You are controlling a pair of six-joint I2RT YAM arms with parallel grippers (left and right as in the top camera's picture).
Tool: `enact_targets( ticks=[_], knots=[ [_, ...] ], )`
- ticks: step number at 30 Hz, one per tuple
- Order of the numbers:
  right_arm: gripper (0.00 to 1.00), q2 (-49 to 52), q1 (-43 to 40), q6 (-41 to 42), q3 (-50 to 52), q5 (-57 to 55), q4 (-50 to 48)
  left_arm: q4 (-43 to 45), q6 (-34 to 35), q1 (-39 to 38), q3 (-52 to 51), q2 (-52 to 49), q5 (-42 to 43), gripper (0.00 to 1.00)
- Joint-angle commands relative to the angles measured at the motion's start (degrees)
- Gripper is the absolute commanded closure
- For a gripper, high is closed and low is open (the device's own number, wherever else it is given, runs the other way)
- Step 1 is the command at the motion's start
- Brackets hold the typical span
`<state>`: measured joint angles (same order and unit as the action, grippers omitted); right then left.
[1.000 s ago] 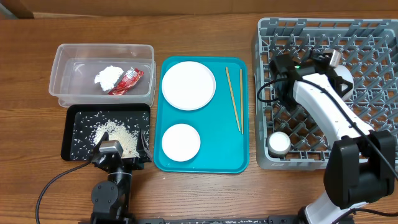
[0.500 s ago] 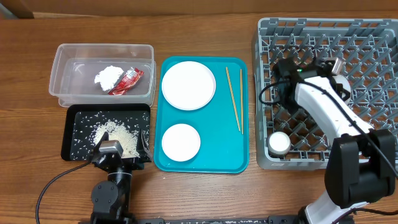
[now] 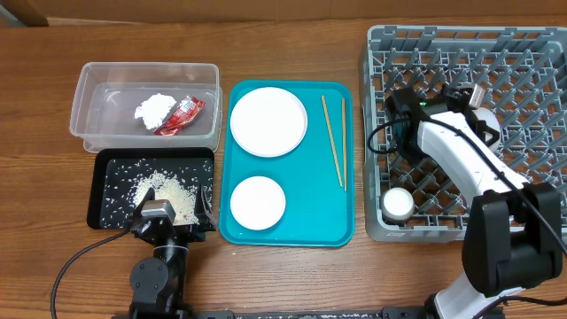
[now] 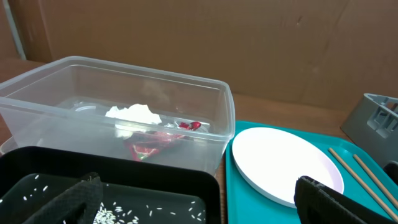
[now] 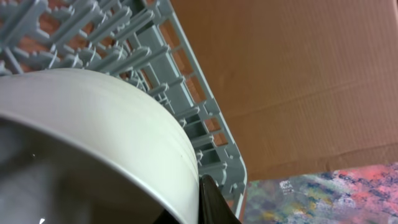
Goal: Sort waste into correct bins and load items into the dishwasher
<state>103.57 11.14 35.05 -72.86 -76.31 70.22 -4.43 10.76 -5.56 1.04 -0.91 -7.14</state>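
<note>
bowl [image 5: 81,124] clenched in the right hand [image 5: 200,202] over the dish rack [image 3: 532,71]; left hand [image 4: 202,200] released.

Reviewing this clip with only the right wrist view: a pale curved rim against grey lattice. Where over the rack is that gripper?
Observer: Overhead, the right gripper is over the middle of the grey rack; that rim is the bowl.
Operator: Anything else in the rack?
Observer: A small white cup stands in its corner nearest the robot, on the tray side.
Operator: What's not loaded?
Observer: The large plate, small plate and chopsticks lie on the teal tray.
</note>
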Motion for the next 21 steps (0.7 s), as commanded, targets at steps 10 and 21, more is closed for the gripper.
enact_targets(
  ticks=[10,21],
  knots=[
    [0.96,0.17,-1.14,-10.23,-2.1,-0.59,-9.73,0.37,0.85,0.46,-0.55,0.59,-0.5,0.0],
    [0.96,0.17,1.4,-9.57,1.66,5.7,-5.4,0.37,0.85,0.46,-0.55,0.59,-0.5,0.0]
  ],
)
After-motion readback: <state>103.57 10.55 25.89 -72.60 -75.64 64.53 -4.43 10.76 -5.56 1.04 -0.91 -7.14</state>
